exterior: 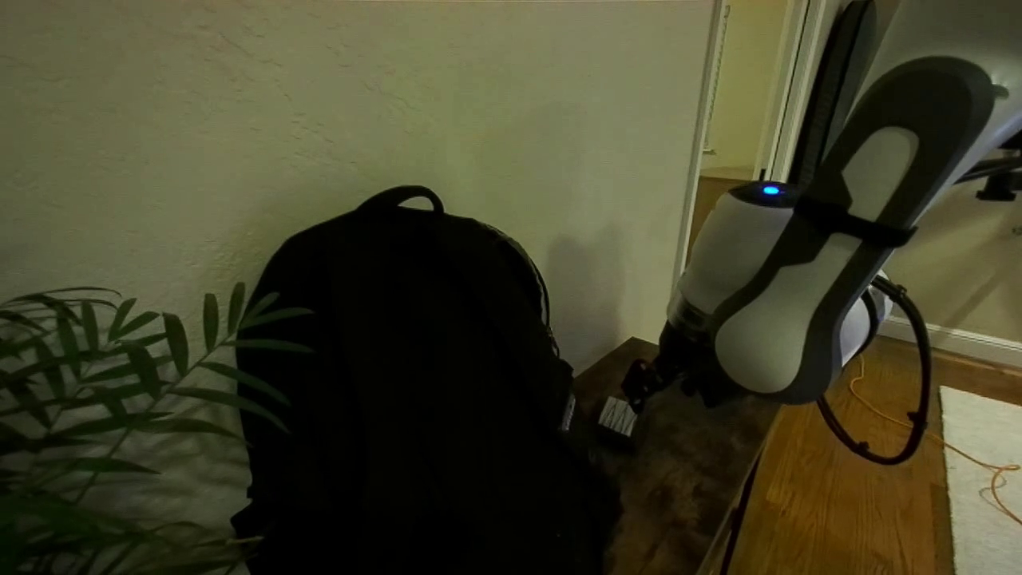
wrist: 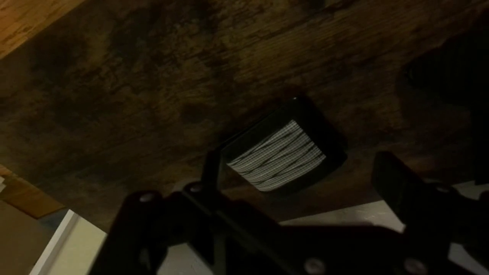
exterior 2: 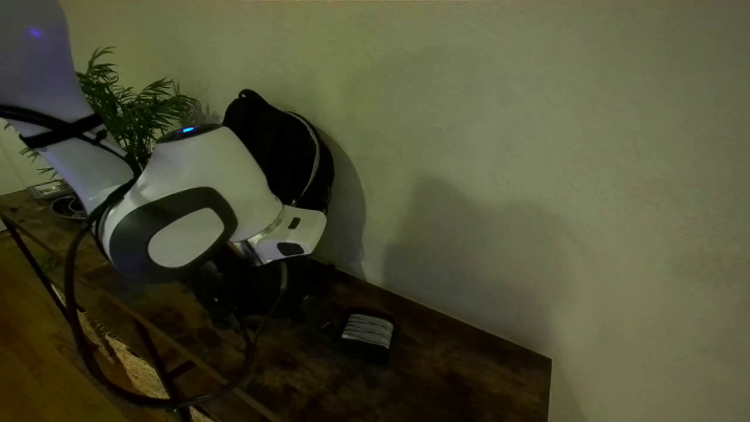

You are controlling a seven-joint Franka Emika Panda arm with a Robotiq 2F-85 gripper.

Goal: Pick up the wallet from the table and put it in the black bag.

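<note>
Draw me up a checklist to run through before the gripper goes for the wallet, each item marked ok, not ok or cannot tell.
1. Open gripper: ok; jaws wide apart, nothing gripped.
2. Free-lying wallet: ok; it lies on the table.
3. Jaws square to the wallet: not ok; in the wrist view it shows between them, but askew.
4. Upright bag: ok; its handle is at the top.
5. Usable opening in the bag: cannot tell; the fabric is too dark to show one.

Homelike setting, leafy plant [exterior 2: 139, 111], wooden floor [exterior: 838, 511], rug [exterior: 978, 531]
</note>
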